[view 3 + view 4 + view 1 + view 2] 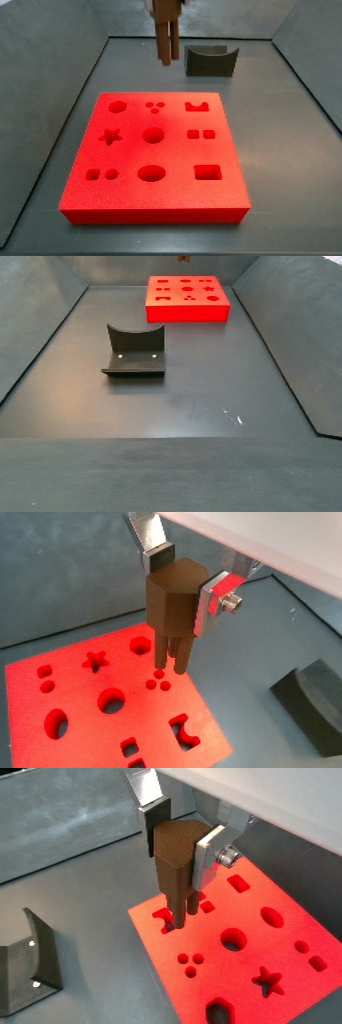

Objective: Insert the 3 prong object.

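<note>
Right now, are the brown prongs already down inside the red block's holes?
No: the 3 prong object, held in the gripper, hangs clear above the red block.

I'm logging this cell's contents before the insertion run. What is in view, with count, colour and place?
Red block: one, red, many shaped holes, lying on the floor.
3 prong object: one, dark brown, held upright above the red block, prongs down.
Fixture: one, dark grey, standing on the floor apart from the block.
Floor: dark grey, walled.
Gripper: one, silver fingers clamped on the 3 prong object, above the block.
</note>
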Robot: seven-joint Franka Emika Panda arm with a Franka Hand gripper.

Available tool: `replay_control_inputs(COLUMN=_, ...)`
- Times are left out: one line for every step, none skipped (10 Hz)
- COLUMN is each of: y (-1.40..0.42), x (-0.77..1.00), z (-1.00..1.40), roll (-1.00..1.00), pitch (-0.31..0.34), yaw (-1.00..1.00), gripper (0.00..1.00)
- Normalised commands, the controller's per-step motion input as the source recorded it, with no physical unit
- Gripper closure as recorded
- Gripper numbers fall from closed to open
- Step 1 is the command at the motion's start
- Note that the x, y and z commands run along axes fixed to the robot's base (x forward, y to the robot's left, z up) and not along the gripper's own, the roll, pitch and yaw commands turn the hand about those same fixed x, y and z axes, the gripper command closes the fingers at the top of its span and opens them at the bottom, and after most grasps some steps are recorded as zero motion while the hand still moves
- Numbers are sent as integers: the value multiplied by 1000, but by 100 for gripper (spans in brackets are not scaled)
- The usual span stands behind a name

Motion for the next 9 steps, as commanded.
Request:
replay_control_inputs(y=0, x=0, z=-26, roll=0, pitch=0, yaw=0, gripper=100)
replay_control_inputs(y=0, x=297, z=-249, roll=0, pitch=146, yaw=-234, gripper=100)
replay_control_inputs(y=0, x=320, z=-403, roll=31, pitch=283, yaw=-471, gripper=100)
replay_control_inputs(y=0, x=260, z=-363, roll=26, pitch=361, yaw=-454, gripper=100)
replay_control_inputs(y=0, x=271, z=-280, roll=1, pitch=391, yaw=-414, gripper=100)
replay_control_inputs(y=0, x=271, z=-317, roll=0, pitch=346, yaw=-283, gripper=100)
replay_control_inputs(y=0, x=174, z=-331, roll=0, pitch=119, yaw=0, gripper=100)
replay_control_inputs(y=-29, x=-209, z=0, roll=183, pitch=-70, yaw=254, gripper=100)
replay_control_inputs(y=0, x=-129, z=0, roll=293, pitch=-96, yaw=351, gripper=100)
